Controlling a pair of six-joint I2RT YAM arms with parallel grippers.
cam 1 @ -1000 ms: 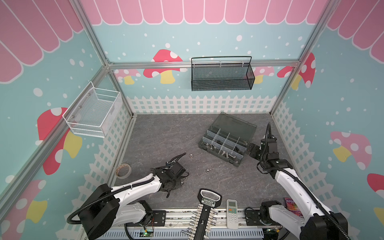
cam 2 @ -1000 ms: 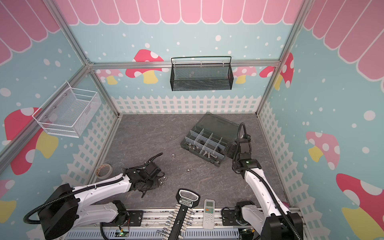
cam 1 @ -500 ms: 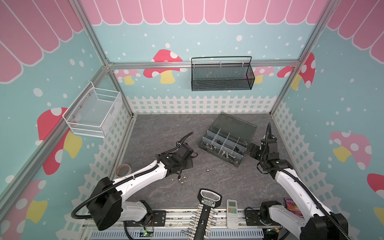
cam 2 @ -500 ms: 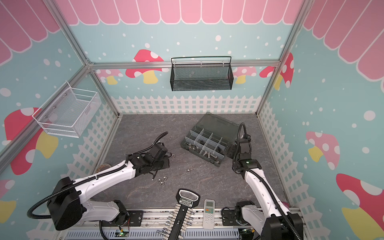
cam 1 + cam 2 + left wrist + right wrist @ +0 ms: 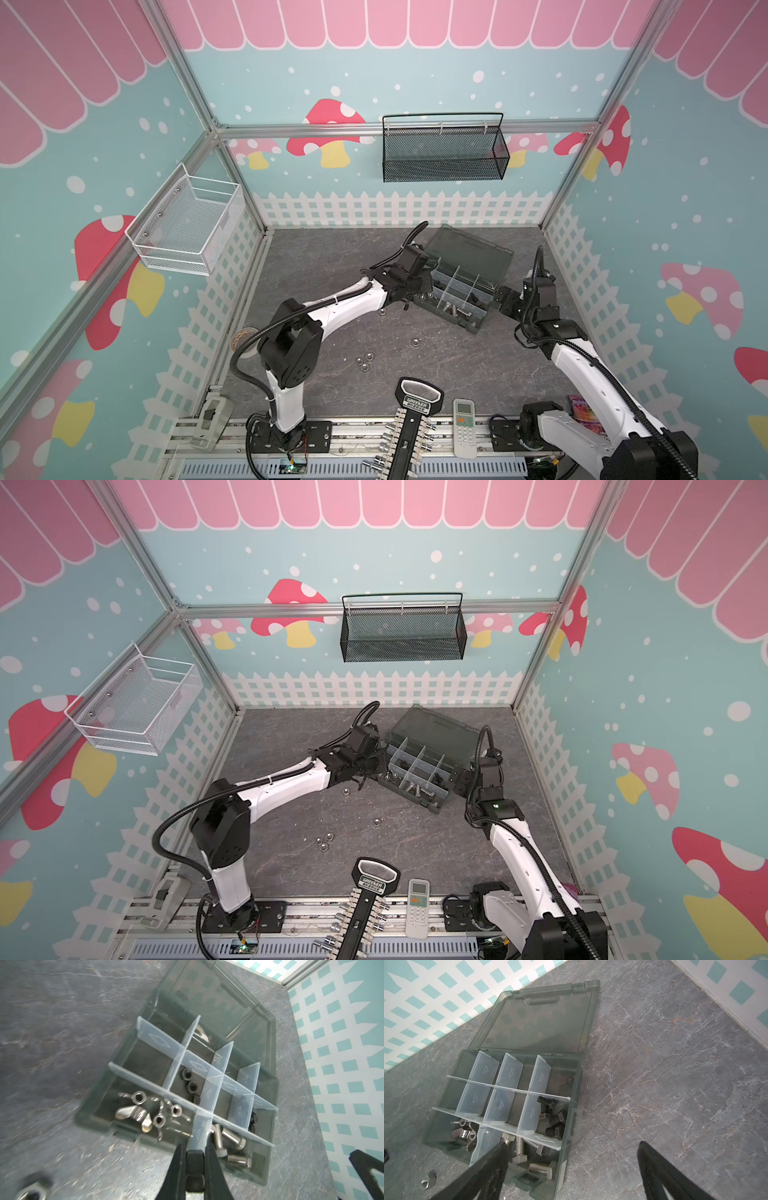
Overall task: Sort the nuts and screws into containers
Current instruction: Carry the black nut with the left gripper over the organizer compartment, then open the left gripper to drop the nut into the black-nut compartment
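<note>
1. While the left fingers (image 5: 177,1169) hang over the near wall of the organiser box (image 5: 93,1124), the step in hand is judged to be delivery of one piece to a cell.
2. Left fingers: closed tight. A small dark piece (image 5: 194,1183) shows between them (probably a nut, but too blurred to confirm).
3. Right fingers (image 5: 492,1167): spread wide and holding nothing. They straddle the box's end wall, one over the corner cell and its mate over bare counter (image 5: 457,374). Contact with the wall cannot be told.
4. Location of task parts:
   - The compartments (image 5: 160,1041) hold wing nuts (image 5: 141,1113), black nuts (image 5: 191,1084), silver screws (image 5: 227,1136) and black screws (image 5: 550,1124), each kind in its own cell.
   - Loose nuts (image 5: 364,360) lie in a small cluster towards the front of the counter, well apart from the box. One more sits between cluster and box, and another lies near the left wrist.
5. Next move: the left fingers stand in line with a divider (image 5: 199,1126). Shift sideways over the matching cell before opening, as a release onto the divider edge could fall either way. With loose nuts outstanding, the task is judged part done.
6. Surface and room:
   - The counter is flat, dark grey and stone-patterned.
   - The walls (image 5: 685,208) are teal with mushroom and picket-fence print.
   - A black mesh basket (image 5: 442,153) hangs at the back and a white wire basket (image 5: 187,224) at the left.
   - A socket rack (image 5: 409,432) and a remote control (image 5: 464,422) lie at the front edge.
</note>
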